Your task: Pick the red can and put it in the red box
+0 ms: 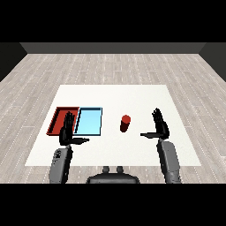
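Head view: can on table, both hands open

White table [132,95] carries red tray [59,115] touching blue tray [89,121] on its right. Left hand [67,132] over red tray's near edge, fingers straight. Right hand [160,126] likewise open, holding nothing. Red can [126,123] upright between blue tray and right hand, untouched.

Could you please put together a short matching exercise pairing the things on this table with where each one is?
Things:
1. red can
2. red tray
3. light blue tray
4. right hand

Places:
A. farthest left on the table
B. standing upright between the blue tray and the right hand
C. open, right of the can
D. directly right of the red tray

Pairs: 1-B, 2-A, 3-D, 4-C
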{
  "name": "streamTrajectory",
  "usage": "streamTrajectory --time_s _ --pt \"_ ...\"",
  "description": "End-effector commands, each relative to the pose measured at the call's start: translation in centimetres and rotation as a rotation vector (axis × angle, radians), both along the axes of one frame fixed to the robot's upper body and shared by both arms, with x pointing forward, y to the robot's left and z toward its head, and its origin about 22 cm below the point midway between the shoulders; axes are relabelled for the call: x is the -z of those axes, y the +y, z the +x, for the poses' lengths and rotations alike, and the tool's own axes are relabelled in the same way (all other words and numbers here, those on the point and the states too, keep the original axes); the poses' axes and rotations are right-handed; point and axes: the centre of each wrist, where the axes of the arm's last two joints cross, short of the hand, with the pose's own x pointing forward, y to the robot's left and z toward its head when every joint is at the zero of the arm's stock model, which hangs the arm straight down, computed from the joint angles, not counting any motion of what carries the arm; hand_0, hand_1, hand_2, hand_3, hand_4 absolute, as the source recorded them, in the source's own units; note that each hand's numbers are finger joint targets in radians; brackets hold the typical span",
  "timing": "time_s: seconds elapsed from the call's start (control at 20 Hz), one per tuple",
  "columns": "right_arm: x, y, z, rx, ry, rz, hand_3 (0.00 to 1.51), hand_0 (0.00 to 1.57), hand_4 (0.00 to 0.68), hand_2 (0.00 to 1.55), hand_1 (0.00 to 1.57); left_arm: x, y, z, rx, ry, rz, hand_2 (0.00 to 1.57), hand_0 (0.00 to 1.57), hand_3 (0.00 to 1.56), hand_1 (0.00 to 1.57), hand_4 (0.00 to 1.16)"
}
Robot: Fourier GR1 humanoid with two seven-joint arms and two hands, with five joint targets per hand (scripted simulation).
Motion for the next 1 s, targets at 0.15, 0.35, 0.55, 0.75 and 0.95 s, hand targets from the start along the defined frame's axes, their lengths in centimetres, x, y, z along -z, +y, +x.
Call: streamTrajectory --time_s 0.15,0.35,0.55,0.75,0.95 --pt "0.8 0.1 3.5 -0.026 0.046 0.047 0.00 0.00 0.000 0.00 0.00 0.6 -0.3 -1.2 0.002 -0.005 -0.002 0.00 0.00 0.00 0.00 0.00" --pt "2.2 3.3 2.4 -0.049 0.082 0.067 0.00 0.00 0.000 0.00 0.00 0.4 -0.1 0.5 -0.008 -0.035 -0.011 0.00 0.00 0.00 0.00 0.00" --pt "2.2 5.0 3.6 -0.066 0.104 0.054 0.00 0.00 0.000 0.00 0.00 -1.9 -0.8 -0.1 -0.020 -0.031 -0.024 0.00 0.00 0.00 0.00 0.00" --pt "4.5 6.3 3.4 -0.091 0.127 0.084 0.00 0.00 0.000 0.00 0.00 0.6 -0.6 0.3 -0.010 -0.020 -0.027 0.00 0.00 0.00 0.00 0.00" --pt "3.4 5.7 5.2 -0.089 0.139 0.095 0.00 0.00 0.000 0.00 0.00 -0.7 -0.9 -1.5 0.008 -0.014 -0.044 0.00 0.00 0.00 0.00 0.00"
